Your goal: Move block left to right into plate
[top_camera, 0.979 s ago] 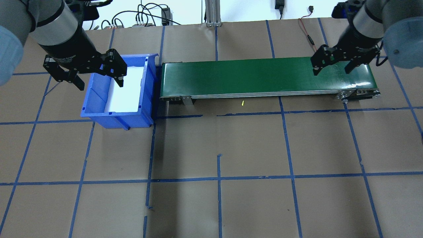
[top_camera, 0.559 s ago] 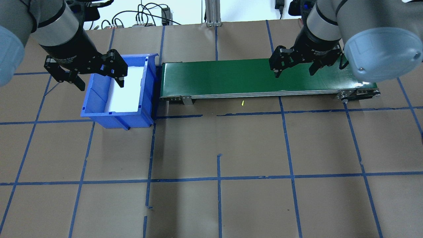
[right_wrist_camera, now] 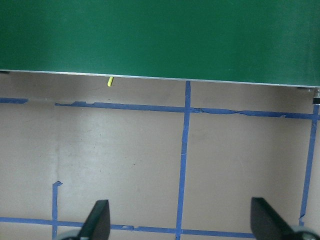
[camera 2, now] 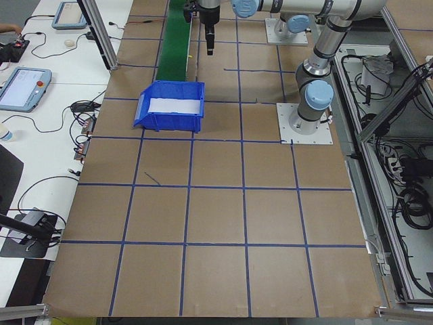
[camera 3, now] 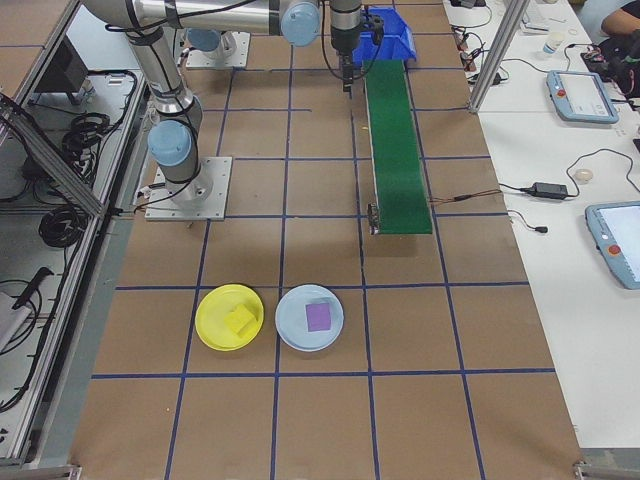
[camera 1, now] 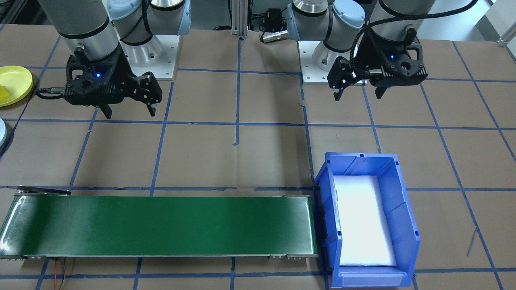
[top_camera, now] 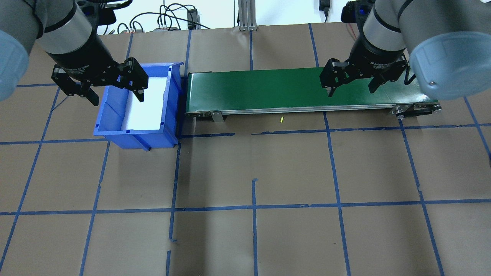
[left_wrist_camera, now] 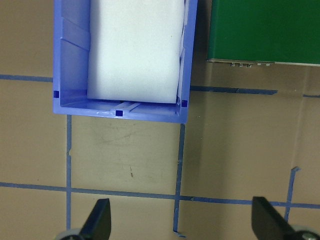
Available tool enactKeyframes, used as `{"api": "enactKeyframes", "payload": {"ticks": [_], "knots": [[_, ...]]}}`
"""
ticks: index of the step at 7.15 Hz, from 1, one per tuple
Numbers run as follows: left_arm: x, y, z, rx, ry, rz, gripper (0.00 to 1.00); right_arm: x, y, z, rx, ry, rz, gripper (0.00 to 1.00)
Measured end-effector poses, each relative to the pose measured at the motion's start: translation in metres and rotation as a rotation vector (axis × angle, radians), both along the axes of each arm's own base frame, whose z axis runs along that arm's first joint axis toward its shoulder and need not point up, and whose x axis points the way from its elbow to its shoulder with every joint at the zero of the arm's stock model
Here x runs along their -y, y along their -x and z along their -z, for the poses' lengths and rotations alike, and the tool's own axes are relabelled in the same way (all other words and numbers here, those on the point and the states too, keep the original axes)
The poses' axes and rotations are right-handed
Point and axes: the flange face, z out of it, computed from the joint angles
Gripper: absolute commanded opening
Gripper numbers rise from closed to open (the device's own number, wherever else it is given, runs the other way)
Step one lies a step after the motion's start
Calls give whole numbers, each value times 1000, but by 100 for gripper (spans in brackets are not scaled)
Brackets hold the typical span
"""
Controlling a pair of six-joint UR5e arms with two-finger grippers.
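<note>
A yellow block (camera 3: pixel 240 320) lies in a yellow plate (camera 3: pixel 212 322), and a purple block (camera 3: pixel 318 316) lies in a pale blue plate (camera 3: pixel 295 328). Both plates sit on the table past the belt's right end, and the yellow plate (camera 1: pixel 16 78) also shows in the front-facing view. My left gripper (top_camera: pixel 117 97) hangs open over the blue bin (top_camera: pixel 115 132) with nothing in it. My right gripper (top_camera: pixel 351 91) hangs open and empty in front of the middle of the green conveyor belt (top_camera: pixel 268 90). Both wrist views show bare fingertips (left_wrist_camera: pixel 100 220) (right_wrist_camera: pixel 97 220).
The blue bin (camera 1: pixel 403 217) holds only a white pad and stands against the belt's left end. The belt (camera 1: pixel 161 225) carries nothing. A small yellow scrap (top_camera: pixel 281 119) lies on the paper in front of it. Cables run along the table's far edge.
My right gripper swung left along the belt from its right end, then eased back a little to the right. The left gripper stayed still over the bin.
</note>
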Motion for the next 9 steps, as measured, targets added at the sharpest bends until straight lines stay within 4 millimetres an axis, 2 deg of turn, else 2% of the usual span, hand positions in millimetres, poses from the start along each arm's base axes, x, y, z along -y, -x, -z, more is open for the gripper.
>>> {"api": "enactKeyframes", "payload": {"ticks": [3, 9], "knots": [[0, 0, 0, 0, 0, 0, 100, -5, 19, 10, -6, -92, 3, 100], [0, 0, -2, 2, 5, 1, 100, -11, 18, 11, 8, -122, 9, 100]]}}
